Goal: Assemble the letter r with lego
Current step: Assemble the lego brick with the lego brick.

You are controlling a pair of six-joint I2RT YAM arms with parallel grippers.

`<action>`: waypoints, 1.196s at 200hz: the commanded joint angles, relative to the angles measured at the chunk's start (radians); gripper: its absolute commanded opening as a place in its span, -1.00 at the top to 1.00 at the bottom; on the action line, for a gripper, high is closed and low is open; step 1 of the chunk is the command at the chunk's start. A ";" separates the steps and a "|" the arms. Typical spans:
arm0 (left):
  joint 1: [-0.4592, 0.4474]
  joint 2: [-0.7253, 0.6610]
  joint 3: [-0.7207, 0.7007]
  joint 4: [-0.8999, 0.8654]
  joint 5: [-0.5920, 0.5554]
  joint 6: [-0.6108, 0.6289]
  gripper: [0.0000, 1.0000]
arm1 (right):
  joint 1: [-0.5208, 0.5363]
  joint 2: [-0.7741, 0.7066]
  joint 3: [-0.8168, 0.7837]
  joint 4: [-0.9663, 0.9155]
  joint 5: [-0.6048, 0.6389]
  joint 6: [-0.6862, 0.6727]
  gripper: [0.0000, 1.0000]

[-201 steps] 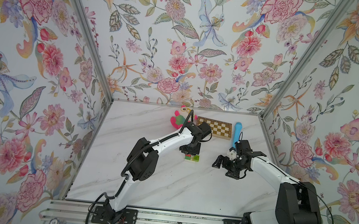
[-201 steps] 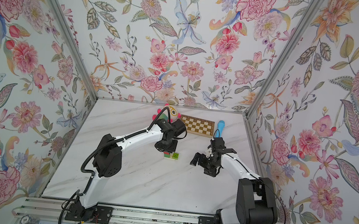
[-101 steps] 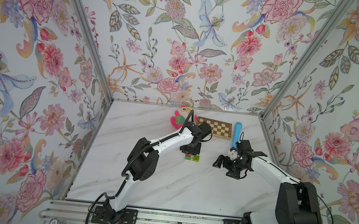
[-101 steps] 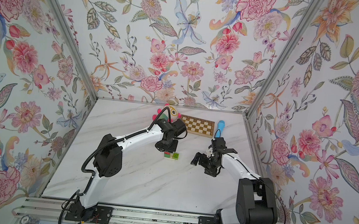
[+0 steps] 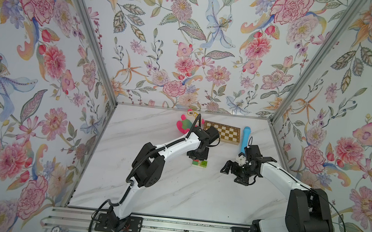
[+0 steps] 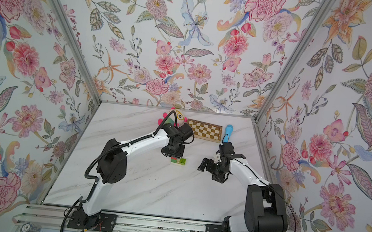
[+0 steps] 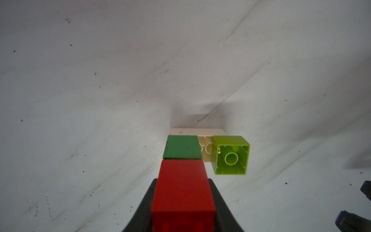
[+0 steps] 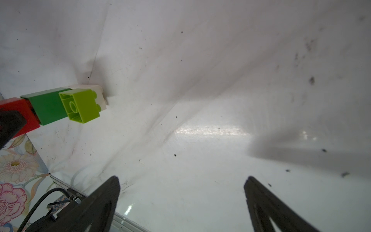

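The left gripper (image 7: pixel 182 181) pinches the red plastic brick (image 7: pixel 181 202) of the letter r (image 5: pixel 199 163), resting on the marble tabletop (image 5: pixel 172 190). All four pieces appear joined; only release remains. The right gripper (image 8: pixel 181 178) stands spread, empty.

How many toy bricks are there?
4, joined together: red brick in the left claw, dark green brick next along, cream-white brick at the far end, lime brick stuck on it beside the green. More could be hidden.
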 commanded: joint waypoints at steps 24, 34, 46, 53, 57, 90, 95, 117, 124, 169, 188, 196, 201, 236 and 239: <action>0.001 0.013 -0.028 0.009 0.028 0.011 0.50 | -0.005 -0.017 0.004 -0.026 -0.014 -0.016 -0.98; 0.004 0.017 -0.030 0.008 0.025 0.012 0.50 | -0.006 -0.017 0.007 -0.026 -0.013 -0.014 -0.98; 0.004 0.022 -0.037 0.011 0.029 0.016 0.50 | -0.006 -0.016 0.007 -0.028 -0.013 -0.014 -0.98; 0.004 0.024 -0.041 0.013 0.031 0.018 0.51 | -0.005 -0.018 0.008 -0.027 -0.012 -0.014 -0.98; 0.004 0.025 -0.043 0.015 0.033 0.019 0.51 | -0.005 -0.018 0.006 -0.028 -0.012 -0.014 -0.98; 0.007 0.031 -0.079 0.033 0.043 0.026 0.57 | -0.006 -0.025 -0.003 -0.028 -0.010 -0.011 -0.98; 0.010 0.032 -0.086 0.035 0.046 0.028 0.57 | -0.006 -0.025 -0.004 -0.028 -0.010 -0.010 -0.98; 0.012 0.033 -0.112 0.052 0.060 0.032 0.56 | -0.005 -0.029 -0.010 -0.029 -0.010 -0.009 -0.98; 0.013 0.035 -0.119 0.059 0.064 0.033 0.56 | -0.005 -0.031 -0.008 -0.033 -0.010 -0.007 -0.98; 0.020 0.061 -0.127 0.061 0.083 0.057 0.56 | -0.005 -0.029 -0.002 -0.044 -0.006 -0.007 -0.99; 0.022 0.063 -0.135 0.067 0.086 0.060 0.56 | -0.005 -0.030 0.001 -0.047 -0.006 -0.004 -0.98; 0.021 0.062 -0.136 0.068 0.089 0.059 0.56 | -0.006 -0.031 0.001 -0.047 -0.004 0.000 -0.98; 0.023 0.061 -0.134 0.065 0.086 0.060 0.56 | -0.005 -0.032 0.002 -0.046 -0.005 0.000 -0.98; 0.031 0.047 -0.094 0.040 0.074 0.070 0.38 | -0.005 -0.032 0.015 -0.047 -0.005 0.014 -0.98; 0.031 0.047 -0.088 0.037 0.071 0.071 0.35 | -0.005 -0.032 0.017 -0.046 -0.005 0.014 -0.98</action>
